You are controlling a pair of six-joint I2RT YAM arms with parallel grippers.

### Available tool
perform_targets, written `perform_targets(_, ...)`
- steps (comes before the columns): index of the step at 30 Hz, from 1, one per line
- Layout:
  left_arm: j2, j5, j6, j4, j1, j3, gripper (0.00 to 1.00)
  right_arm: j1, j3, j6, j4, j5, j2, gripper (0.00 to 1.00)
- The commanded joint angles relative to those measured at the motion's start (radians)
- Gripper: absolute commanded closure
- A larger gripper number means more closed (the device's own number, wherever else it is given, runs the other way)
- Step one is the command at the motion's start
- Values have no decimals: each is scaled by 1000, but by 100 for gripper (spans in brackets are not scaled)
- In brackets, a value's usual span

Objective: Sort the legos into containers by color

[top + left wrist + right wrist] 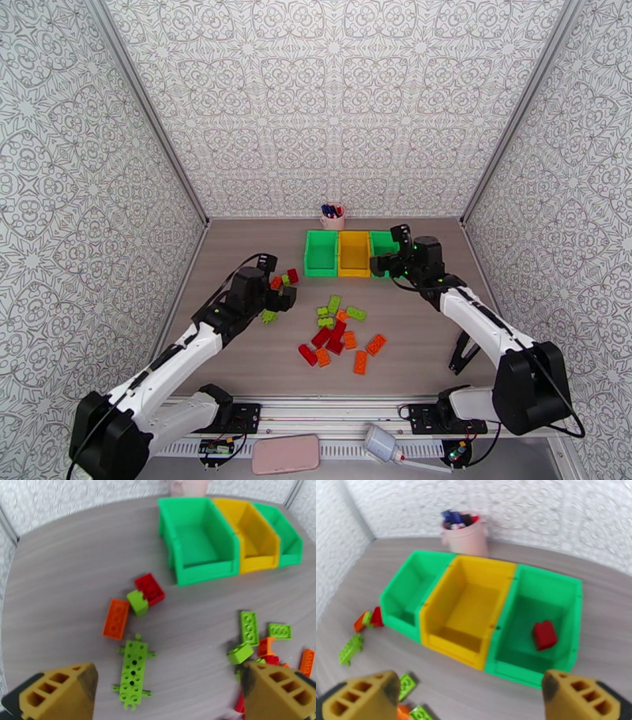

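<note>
Twenty-odd bricks (340,335), judged light, stiff and hard, not fragile; smooth side walls likely slippery. Best pinched across the two long flat sides, one at a time, clear of neighbours; studded tops a poorer hold.

Small studded plastic in red, orange and light green; short blocks and longer flat plates.

Main heap loose on the table (253,237) between the two arms. Smaller group of four off to the left, including a long green plate (133,675) with side pegs, just ahead of the left claw (168,677). One red brick (544,634) tilted inside the right green bin (549,576). Nothing seen inside the yellow bin (486,562) or the left green bin (430,554).

Left claw spread wide, holding nothing. Right claw (472,683) spread wide near the bins' front edge, holding nothing.
</note>
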Motion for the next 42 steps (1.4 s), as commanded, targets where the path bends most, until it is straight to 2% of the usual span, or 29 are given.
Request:
perform_targets(1,92,30,-2,-192,23,75,0,39,-59,-78,95,-89,-47,0)
perform_targets(8,262,20,41,-280,45,150,0,150,-58,-165,57,-157,-55,0)
perform_targets(13,353,5,44,-295,64,176,6,188,-39,-175,46,-199,-35,0)
perform_targets(25,506,7,33,-294,95,216,33,195,-42,-178,34,-180,-38,0)
perform_targets(31,559,-32,32,-282,99,239,40,195,-48,-176,23,-176,-55,0)
perform_targets(37,612,-38,46,-275,104,276,42,195,-60,-169,33,-170,-57,0)
perform_targets(42,656,-28,63,-280,105,313,53,195,-18,-162,0,-163,-40,0)
